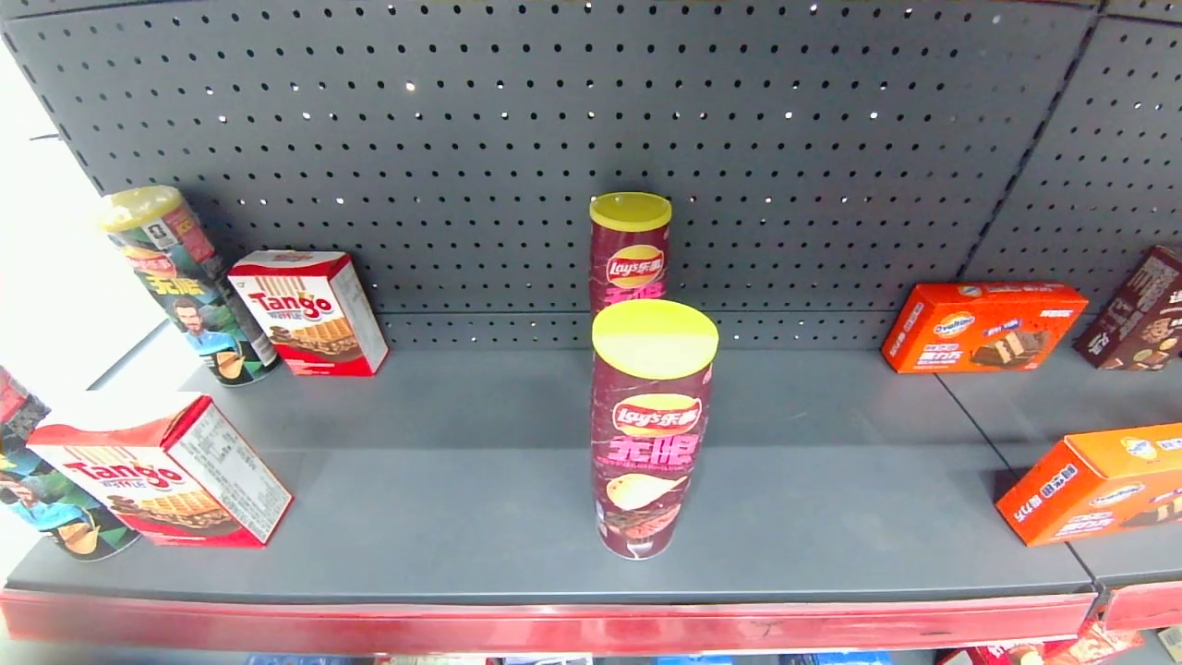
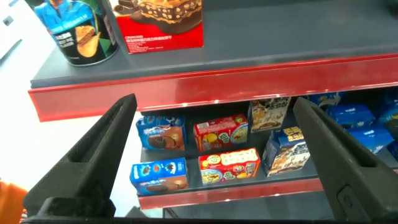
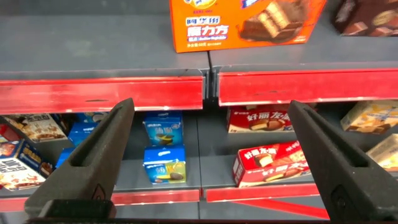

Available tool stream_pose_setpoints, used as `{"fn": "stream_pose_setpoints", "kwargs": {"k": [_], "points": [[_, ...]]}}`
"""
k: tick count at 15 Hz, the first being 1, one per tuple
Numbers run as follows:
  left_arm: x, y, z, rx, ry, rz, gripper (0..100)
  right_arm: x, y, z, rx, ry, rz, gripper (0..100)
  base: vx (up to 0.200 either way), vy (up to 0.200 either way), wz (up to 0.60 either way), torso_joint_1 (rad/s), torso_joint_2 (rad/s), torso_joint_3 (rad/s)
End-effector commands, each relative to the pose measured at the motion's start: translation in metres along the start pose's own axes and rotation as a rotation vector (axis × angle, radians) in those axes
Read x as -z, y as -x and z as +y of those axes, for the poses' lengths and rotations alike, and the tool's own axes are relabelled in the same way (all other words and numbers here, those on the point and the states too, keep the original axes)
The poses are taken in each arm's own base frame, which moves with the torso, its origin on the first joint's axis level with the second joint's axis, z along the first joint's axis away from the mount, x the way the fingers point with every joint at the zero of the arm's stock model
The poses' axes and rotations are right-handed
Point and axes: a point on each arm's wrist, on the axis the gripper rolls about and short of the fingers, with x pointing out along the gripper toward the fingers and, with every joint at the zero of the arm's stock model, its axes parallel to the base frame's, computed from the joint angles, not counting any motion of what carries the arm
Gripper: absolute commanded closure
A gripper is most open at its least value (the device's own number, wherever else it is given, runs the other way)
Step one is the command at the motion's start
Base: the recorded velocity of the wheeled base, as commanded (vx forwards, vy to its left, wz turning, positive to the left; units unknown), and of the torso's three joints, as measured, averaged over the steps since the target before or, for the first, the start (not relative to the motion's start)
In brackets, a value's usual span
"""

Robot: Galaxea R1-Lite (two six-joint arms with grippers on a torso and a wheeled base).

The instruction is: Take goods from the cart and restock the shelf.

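Left gripper (image 2: 214,102): fingers spread wide, empty, facing the shelf's (image 2: 186,93) red front edge.
Front chip can (image 1: 653,429): upright mid-frame on the shelf, in neither gripper.
Rear chip can (image 1: 630,249): upright directly behind it.
Right gripper (image 3: 211,104): spread wide, empty, below the orange box (image 3: 249,25).

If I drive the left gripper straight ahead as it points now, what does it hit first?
Likely the red shelf lip, or the red snack box just below it; depth from the open left gripper is unclear.
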Motion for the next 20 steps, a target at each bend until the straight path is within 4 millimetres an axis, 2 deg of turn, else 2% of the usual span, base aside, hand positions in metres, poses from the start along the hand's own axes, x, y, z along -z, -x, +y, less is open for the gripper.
{"fn": "stream_pose_setpoints", "kwargs": {"k": [1,4,6,20], "points": [[0.0,-0.0001,0.0,-0.001,0.0,0.003,0,0.0,0.0,0.0,0.001,0.0,0.0,0,0.0,0.0,0.0,0.0,0.0,0.0],[0.0,-0.0001,0.0,0.001,-0.002,0.003,0,0.0,0.0,0.0,-0.001,0.0,0.0,0,0.0,0.0,0.0,0.0,0.0,0.0],[0.0,-0.0001,0.0,0.001,-0.002,0.003,0,0.0,0.0,0.0,0.001,0.002,0.0,0,-0.2,0.0,0.0,0.0,0.0,0.0],[0.0,-0.0002,0.0,0.001,-0.003,0.004,0,-0.0002,0.0,0.0,-0.001,0.003,-0.002,0,0.0,0.0,0.0,0.0,0.0,0.0]]}}
